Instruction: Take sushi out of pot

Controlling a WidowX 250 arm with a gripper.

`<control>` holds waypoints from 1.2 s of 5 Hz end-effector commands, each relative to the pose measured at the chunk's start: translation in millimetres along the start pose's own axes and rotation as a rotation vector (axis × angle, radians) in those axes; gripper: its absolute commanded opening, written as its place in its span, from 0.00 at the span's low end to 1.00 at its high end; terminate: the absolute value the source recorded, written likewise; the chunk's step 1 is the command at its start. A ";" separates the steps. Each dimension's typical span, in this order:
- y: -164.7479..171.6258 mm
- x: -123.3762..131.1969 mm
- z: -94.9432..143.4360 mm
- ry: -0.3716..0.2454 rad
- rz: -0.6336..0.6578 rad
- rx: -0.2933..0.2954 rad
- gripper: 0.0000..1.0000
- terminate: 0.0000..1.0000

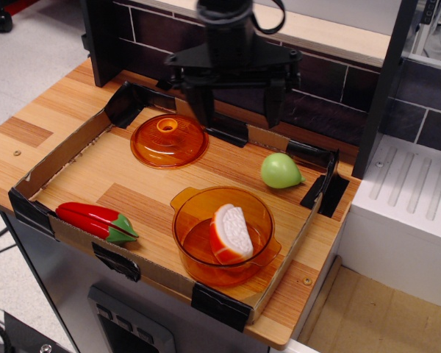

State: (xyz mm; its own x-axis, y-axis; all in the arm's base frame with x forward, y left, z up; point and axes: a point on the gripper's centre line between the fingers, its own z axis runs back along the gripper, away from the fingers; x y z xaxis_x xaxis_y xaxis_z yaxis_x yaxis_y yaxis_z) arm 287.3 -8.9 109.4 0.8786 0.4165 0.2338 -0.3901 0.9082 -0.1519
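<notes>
In the pot (pixel 193 213): sushi (pixel 231 233) upright, untouched.
Gripper (pixel 235 110) wide open, empty; sushi likely light, rigid; pinch across flat faces.

Open pot (pixel 224 239) mouth, unobstructed above

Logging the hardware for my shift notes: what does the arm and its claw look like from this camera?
The claw is all matte black: a wide horizontal crossbar carrying two tapered, pointed fingers. Above it rises a dark cylindrical wrist section, with a black cable looping off its right side. No markings or coloured parts are visible.
</notes>
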 end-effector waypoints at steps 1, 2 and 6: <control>3.8 -32.2 10.5 0.003 0.196 0.088 1.00 0.00; 1.3 -43.2 1.7 0.058 0.340 0.118 1.00 0.00; -1.9 -62.9 -38.4 0.163 0.461 0.078 1.00 0.00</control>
State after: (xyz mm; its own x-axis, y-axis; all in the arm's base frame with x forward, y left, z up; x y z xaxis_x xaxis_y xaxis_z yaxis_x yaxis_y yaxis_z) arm 236.7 -34.9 50.6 0.6356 0.7719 -0.0104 -0.7680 0.6308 -0.1108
